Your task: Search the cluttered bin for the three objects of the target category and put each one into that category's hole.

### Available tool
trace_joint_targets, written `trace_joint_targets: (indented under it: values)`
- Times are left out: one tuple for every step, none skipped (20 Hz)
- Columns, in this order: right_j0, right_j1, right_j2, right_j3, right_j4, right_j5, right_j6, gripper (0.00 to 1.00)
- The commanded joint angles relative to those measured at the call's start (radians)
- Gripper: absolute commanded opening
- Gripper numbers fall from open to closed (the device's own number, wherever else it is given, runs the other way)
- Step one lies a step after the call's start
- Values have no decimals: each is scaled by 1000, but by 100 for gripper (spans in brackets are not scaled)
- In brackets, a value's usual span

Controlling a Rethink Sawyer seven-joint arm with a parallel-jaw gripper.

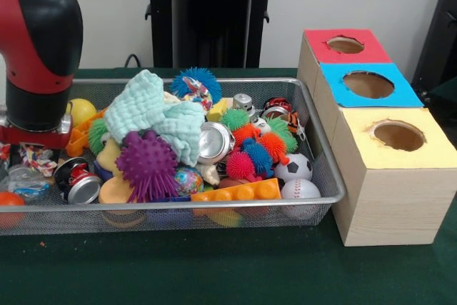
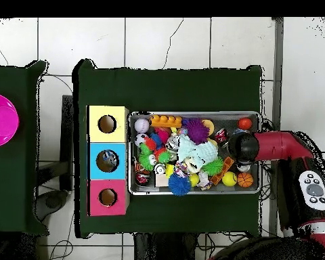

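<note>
A wire bin (image 1: 325,169) heaped with toys is seen on green cloth. The arm (image 1: 36,48) is lowered over its left end. Red (image 1: 345,45), blue (image 1: 368,84) and yellow (image 1: 398,136) holed boxes are lined up beside it.

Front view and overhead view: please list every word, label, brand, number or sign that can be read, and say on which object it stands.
No text can be read in either view.
Crushed can at the bin's end near the arm: red and black print, too blurred to read.
Red, blue and yellow box tops: plain colour, no lettering.
Grey panel on the arm, overhead view: buttons only, markings too small to read.
</note>
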Motion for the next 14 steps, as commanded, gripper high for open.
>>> trace_joint_targets:
  values:
    - [3, 12, 39, -69, -100, -38, -334, 100]
    - [4, 6, 45, -67, -93, -25, -340, 100]
    - [0, 4, 51, -65, -84, -18, -345, 100]
    - [-4, 14, 64, -68, -78, -22, -346, 100]
    - [-9, 25, 74, -71, -77, -30, -351, 100]
    - [-18, 33, 84, -65, -74, -51, -346, 100]
    - [-28, 50, 97, -65, -74, -76, -343, 100]
    - [-38, 62, 108, -60, -77, -108, -338, 100]
    - [-50, 75, 121, -56, -82, -143, -334, 100]
    - [-68, 74, 137, -35, -83, -197, -316, 100]
    - [-82, 73, 150, -21, -87, -246, -295, 100]
    - [-97, 63, 166, -1, -89, -297, -275, 100]
    - [-116, 55, 188, 20, -95, -362, -251, 100]
    - [-129, 41, 198, 42, -104, -428, -211, 100]
